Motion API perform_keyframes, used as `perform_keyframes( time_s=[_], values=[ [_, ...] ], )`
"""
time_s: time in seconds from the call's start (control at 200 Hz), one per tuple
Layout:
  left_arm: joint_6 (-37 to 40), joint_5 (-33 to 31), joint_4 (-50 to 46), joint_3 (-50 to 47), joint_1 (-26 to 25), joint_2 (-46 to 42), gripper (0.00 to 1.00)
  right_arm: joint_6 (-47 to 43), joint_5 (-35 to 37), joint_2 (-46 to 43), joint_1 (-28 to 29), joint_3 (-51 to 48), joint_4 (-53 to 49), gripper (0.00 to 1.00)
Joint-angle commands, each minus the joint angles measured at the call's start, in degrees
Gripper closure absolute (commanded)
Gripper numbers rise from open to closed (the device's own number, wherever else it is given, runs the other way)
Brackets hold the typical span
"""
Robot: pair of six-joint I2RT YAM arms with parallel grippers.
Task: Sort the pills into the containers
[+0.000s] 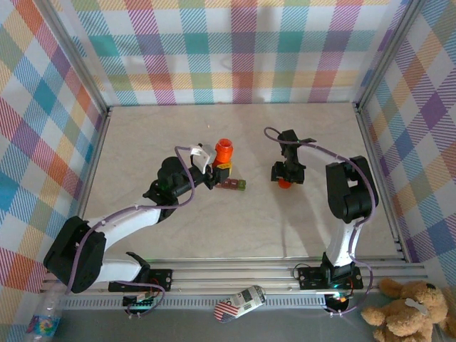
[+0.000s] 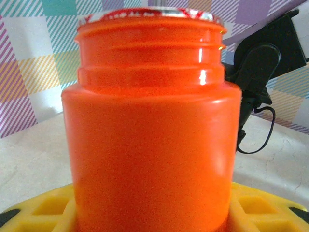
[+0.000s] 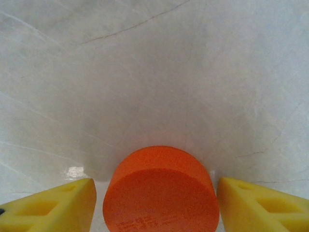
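**A:** From above, where are the containers?

**B:** The containers (image 1: 234, 184) lie mid-table, just near and right of the bottle (image 1: 224, 149) clamped in my left gripper (image 1: 219, 165). I'd judge them light, stiff and apt to skid, so I'd pinch across the narrow sides. Their contents are too small to tell.

**A:** Left wrist?

**B:** The bottle is uncapped and upright between the pads (image 2: 41, 210). Its inside is hidden.

**A:** Right wrist?

**B:** My right gripper (image 3: 155, 203) straddles the cap (image 3: 161, 191), gaps on both sides, gripping nothing.
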Motion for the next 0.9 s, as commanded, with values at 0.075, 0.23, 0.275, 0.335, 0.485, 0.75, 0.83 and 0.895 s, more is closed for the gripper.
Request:
perform_keyframes(
  time_s=[0.075, 0.23, 0.275, 0.335, 0.485, 0.75, 0.83, 0.895],
  values=[
    [-1.41, 1.73, 5.05, -1.11, 0.86, 0.98, 1.00, -0.72, -0.27, 1.03, 0.00, -1.56, 0.28, 0.40],
    [-1.63, 1.93, 5.80, -1.20, 1.21, 1.88, 1.00, -0.86, -1.09, -0.09, 0.03, -1.62, 0.28, 0.55],
    [-1.67, 1.85, 6.13, -1.20, 1.48, 2.31, 1.00, -0.85, -1.74, -1.10, 0.04, -1.16, 0.22, 0.58],
    [-1.67, 1.84, 6.29, -0.88, 1.95, 3.13, 1.00, -0.62, -2.84, -2.51, 0.13, 0.18, -0.23, 0.59],
    [-1.62, 2.62, 6.11, 0.77, 3.34, 5.79, 1.00, -0.06, -6.85, -5.41, 0.39, 7.06, -3.08, 0.60],
    [1.42, 6.99, -3.08, 8.42, 4.73, 11.59, 1.00, -1.67, -20.33, -6.82, 1.36, 25.93, -9.67, 0.60],
    [2.84, 7.47, -4.41, 9.58, 4.73, 12.56, 1.00, -3.34, -24.21, -5.55, 1.61, 32.23, -13.22, 0.60],
    [4.20, 8.13, -7.51, 11.27, 4.74, 13.20, 1.00, -4.78, -26.59, -4.68, 1.63, 35.77, -15.46, 0.60]
  ],
)
